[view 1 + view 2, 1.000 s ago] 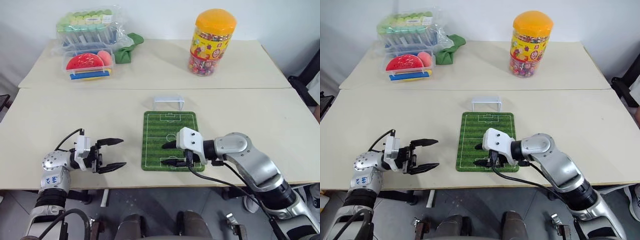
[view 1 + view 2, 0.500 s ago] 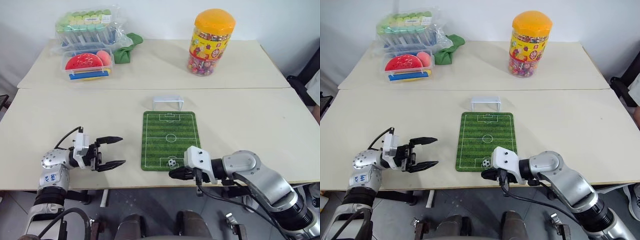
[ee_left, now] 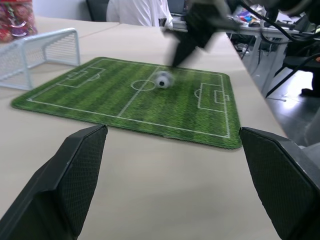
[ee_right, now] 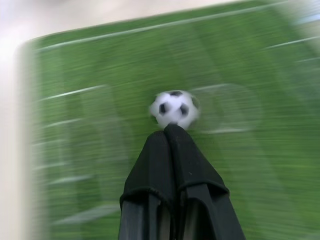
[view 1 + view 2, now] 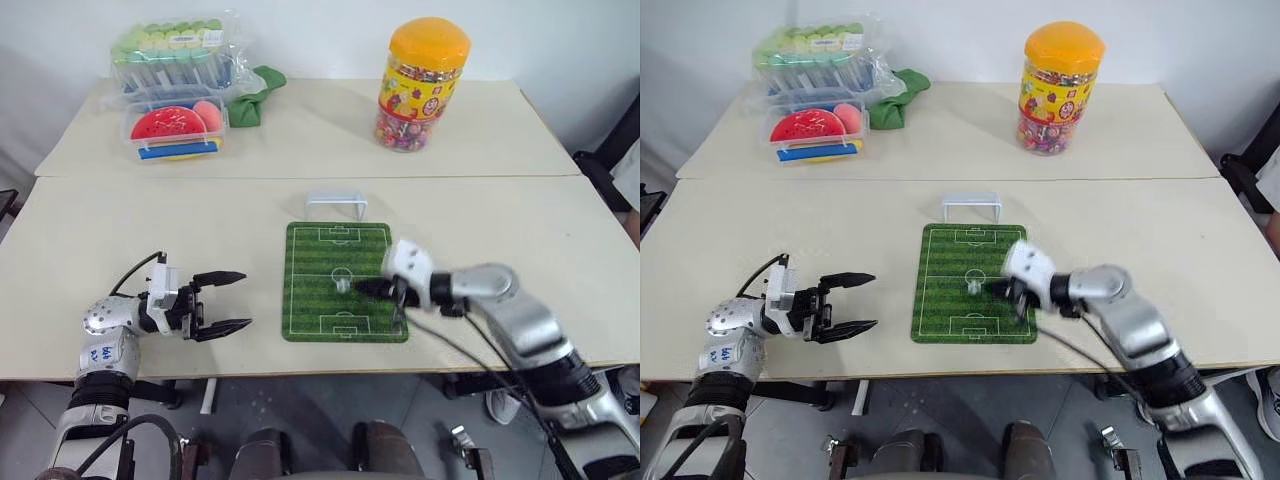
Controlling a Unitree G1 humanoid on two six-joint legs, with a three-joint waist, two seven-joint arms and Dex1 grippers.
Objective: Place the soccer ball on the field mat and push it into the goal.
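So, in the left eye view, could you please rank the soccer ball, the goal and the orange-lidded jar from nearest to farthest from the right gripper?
1. Soccer ball, mid-mat, at the right gripper's shut fingers.
2. Goal, beyond the mat's far edge.
3. Orange-lidded jar, on the far table.

From my station I see two silver-grey metal arms with black segmented sleeves nearer the shoulders. The left arm carries a blue-printed label on its rounded casing and a thin black cable looping over the wrist. Its fingers are black with a cross-hatched grip texture. The right arm has a white wrist block and a black cable trailing beneath; its fingers are smooth black.
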